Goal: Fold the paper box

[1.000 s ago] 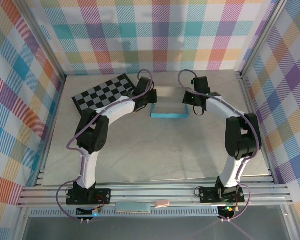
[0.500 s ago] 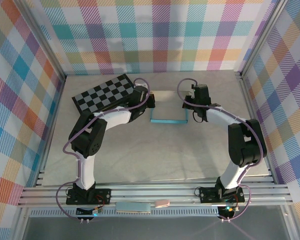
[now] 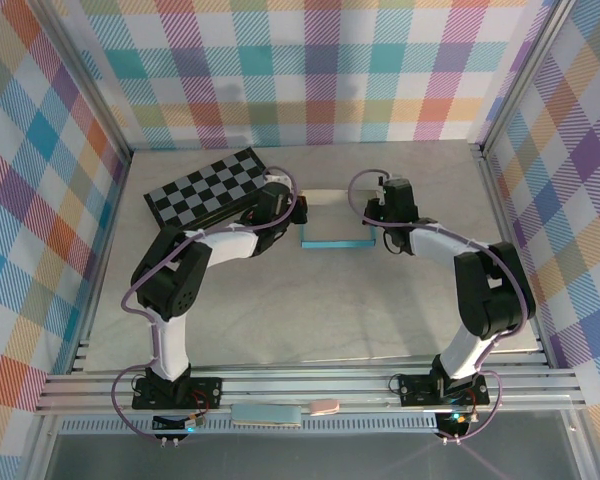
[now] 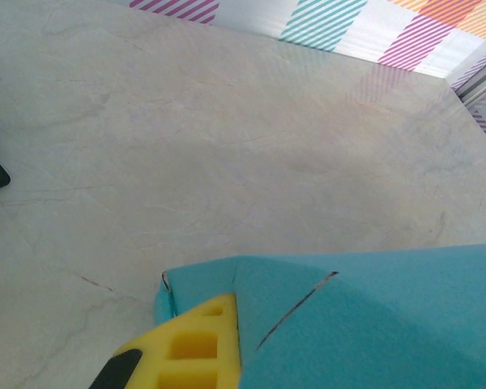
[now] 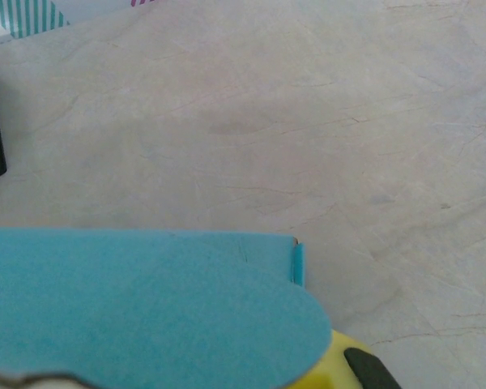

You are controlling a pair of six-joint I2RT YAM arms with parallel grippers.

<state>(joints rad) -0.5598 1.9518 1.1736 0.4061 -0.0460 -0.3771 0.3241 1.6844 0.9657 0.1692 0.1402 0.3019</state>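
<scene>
Toward the far side of the desk (image 3: pixel 280 300) sat the paper box (image 3: pixel 337 222), my left pincer (image 3: pixel 298 210) and right pincer (image 3: pixel 380 226) each clamped shut on an end. Folding well meant moving both evenly.

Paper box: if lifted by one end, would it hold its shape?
Probably not: the paper box looks like thin card with slits, so it would likely flex or sag. It seems light and should slide easily on the smooth table. Pinching could crease its flaps.
</scene>
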